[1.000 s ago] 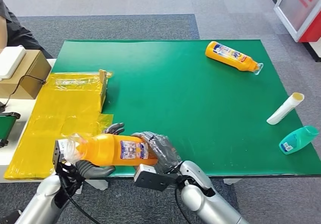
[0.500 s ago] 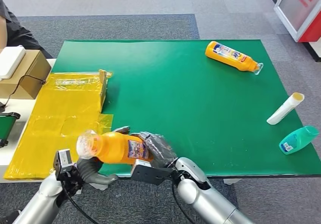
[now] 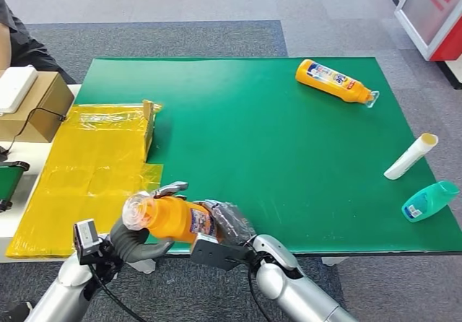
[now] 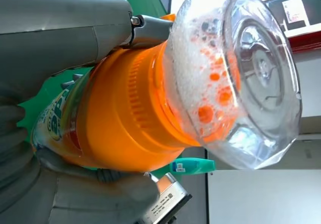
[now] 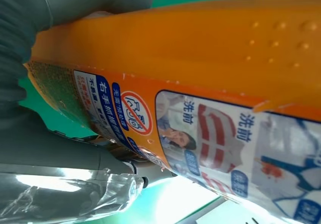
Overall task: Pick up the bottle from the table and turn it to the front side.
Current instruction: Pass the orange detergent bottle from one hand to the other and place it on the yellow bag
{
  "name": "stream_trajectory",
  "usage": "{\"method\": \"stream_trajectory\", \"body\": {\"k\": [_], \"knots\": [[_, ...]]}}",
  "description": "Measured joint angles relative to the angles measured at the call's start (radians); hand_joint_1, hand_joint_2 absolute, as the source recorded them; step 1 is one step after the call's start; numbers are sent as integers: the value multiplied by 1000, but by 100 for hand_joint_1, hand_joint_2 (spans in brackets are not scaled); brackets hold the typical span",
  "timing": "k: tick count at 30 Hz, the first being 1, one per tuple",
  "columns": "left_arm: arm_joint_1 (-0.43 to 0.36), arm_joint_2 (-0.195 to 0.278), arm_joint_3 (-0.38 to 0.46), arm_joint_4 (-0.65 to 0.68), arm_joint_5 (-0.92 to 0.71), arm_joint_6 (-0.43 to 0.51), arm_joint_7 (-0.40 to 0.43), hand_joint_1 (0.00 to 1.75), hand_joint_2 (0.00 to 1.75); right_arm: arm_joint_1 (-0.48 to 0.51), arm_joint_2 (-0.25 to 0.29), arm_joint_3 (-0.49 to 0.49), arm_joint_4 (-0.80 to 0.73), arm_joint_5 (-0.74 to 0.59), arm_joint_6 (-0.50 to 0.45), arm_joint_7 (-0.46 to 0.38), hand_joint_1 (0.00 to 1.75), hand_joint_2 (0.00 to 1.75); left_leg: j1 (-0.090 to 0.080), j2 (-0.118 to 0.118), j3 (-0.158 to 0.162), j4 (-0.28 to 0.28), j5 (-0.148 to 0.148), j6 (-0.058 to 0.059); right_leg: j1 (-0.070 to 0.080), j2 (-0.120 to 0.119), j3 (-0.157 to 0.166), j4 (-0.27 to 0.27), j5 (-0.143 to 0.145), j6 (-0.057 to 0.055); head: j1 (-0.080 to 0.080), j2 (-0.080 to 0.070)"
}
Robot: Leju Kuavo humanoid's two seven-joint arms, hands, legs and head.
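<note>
Both the left hand (image 3: pixel 138 237) and the right hand (image 3: pixel 229 222) grip the orange bottle (image 3: pixel 174 217) above the green counter's (image 3: pixel 272 156) near-left edge.

Green table (image 3: pixel 261 163): orange bottle (image 3: pixel 333 81), white tube (image 3: pixel 409 156), teal bottle (image 3: pixel 429 200).

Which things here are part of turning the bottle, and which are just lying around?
Part of the job:
- held orange bottle
- left hand
- right hand
- green table

Lying about:
- second orange bottle
- white tube
- teal bottle
- yellow plastic sheet
- cardboard box
</note>
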Motion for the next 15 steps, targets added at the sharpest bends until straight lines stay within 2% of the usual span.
{"method": "stream_trajectory", "body": {"k": [3,4,10,15], "knots": [[0,-1,1,0,4,0,12,175,175,4,2,-1,5,0,-4,-4,28,175,0,0,0,0,0,0,0,0,0,0,0,0,0,0],[1,-2,1,0,6,0,15,175,175,5,3,-1,7,-1,-6,-5,3,175,0,0,0,0,0,0,0,0,0,0,0,0,0,0],[9,-9,1,0,11,15,35,175,175,12,8,-9,9,-13,-24,-8,0,175,0,0,0,0,0,0,0,0,0,0,0,0,0,0],[13,-11,0,-36,-151,160,39,175,175,38,8,-40,-26,-28,-60,-2,0,175,0,0,0,0,0,0,0,0,0,0,0,0,0,0]]}}
